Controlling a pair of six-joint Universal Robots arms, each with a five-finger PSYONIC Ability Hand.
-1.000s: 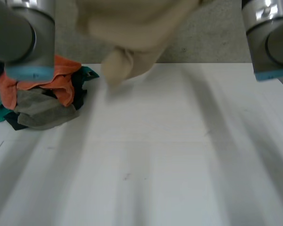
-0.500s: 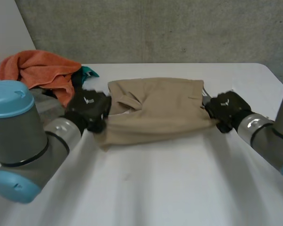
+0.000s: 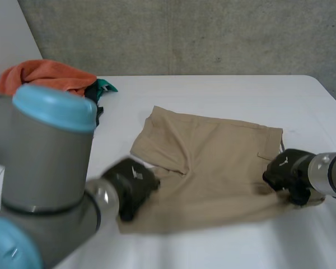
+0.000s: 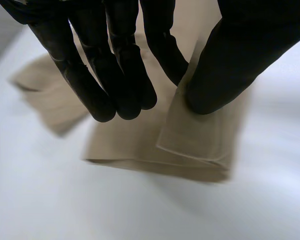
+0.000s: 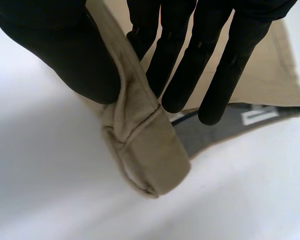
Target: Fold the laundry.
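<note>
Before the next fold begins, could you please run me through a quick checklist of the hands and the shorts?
1. Left hand pinching the beige shorts at their near corner: ok.
2. Right hand pinching the waistband at the opposite near corner: ok.
3. Shorts lying flat: not ok, a flap is folded over on the left hand's side.
4. Laundry pile apart from the shorts: ok.
5. Bare table beyond the shorts for folding: ok.

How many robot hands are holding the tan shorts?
2. The left hand pinches the near-left corner of the shorts; the right hand pinches their near-right corner, at the waistband.
</note>
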